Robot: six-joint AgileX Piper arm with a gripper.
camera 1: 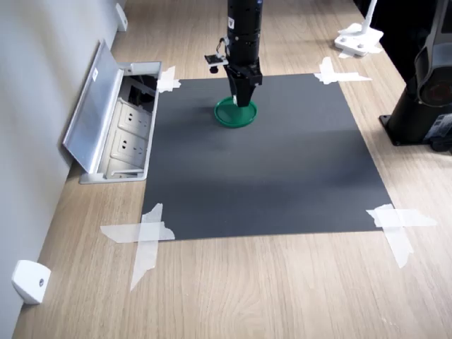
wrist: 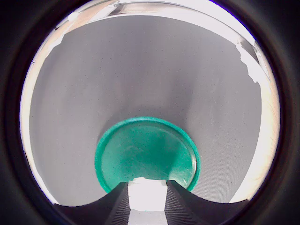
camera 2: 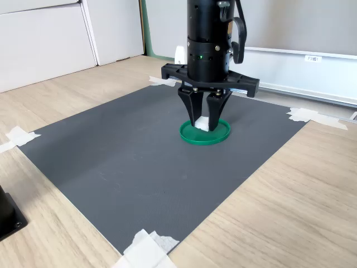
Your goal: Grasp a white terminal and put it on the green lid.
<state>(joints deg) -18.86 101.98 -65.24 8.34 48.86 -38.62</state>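
On the dark mat (camera 1: 261,162) in the first exterior view, the green lid (camera 1: 236,117) sits near the far edge, towards the middle. The gripper (camera 1: 241,100) points straight down over it, its tips just above or at the lid's inside; the terminal hardly shows here. The mat is taped to the wooden table (camera 1: 282,296) with white tape (camera 1: 145,236) at the corners. An open socket box (camera 1: 123,131) is sunk in the table at the first exterior view's left, and a white wedge (camera 1: 30,281) lies near the bottom left corner.

In the wrist view, the two ribbed fingers (wrist: 180,206) are narrowly set with the white terminal (wrist: 146,194) pinched between them. The lid (wrist: 140,157) fills the space right beyond the tips, lying flat on the mat (wrist: 140,70).

In the second exterior view, the gripper (camera 2: 204,120) stands upright over the lid (camera 2: 215,135), fingers (camera 2: 191,109) drawn close on the terminal (camera 2: 203,123). The terminal is low inside the lid's rim; whether it touches the lid's floor cannot be told. Tape (camera 2: 145,248) holds the mat's (camera 2: 128,167) near corner
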